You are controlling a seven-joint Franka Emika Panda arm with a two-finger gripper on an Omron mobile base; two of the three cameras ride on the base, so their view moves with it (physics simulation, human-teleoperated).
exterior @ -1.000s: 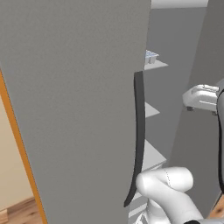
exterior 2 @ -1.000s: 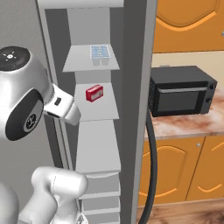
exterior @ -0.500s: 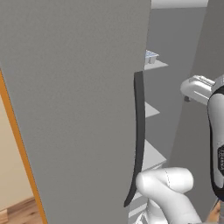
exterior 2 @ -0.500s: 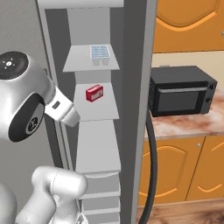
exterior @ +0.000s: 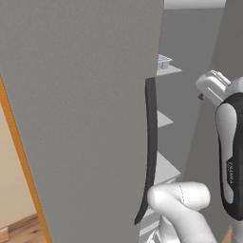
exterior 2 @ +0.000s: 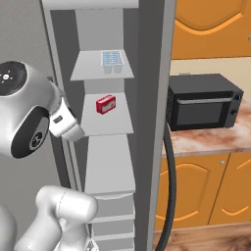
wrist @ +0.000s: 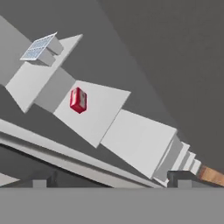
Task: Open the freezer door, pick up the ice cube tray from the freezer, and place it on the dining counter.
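Ice cube tray [exterior: 163,60] sits on an upper shelf [exterior: 170,70] of the freezer [exterior: 190,95] in the left base view, past the edge of the closed neighbouring door [exterior: 80,118] with its dark bar handle [exterior: 150,147]. From the right base view the tray [exterior 2: 111,57] lies on the top shelf [exterior 2: 102,66], a small red box [exterior 2: 106,104] on the shelf [exterior 2: 107,116] below, and a black microwave [exterior 2: 203,101] stands on the marbled counter [exterior 2: 211,139] to the right. In the hand view the tool [wrist: 109,181] is spread wide and empty, its dark fingertips [wrist: 38,180] far apart, facing the shelves with the tray [wrist: 41,47] well away and the red box [wrist: 78,100] nearer.
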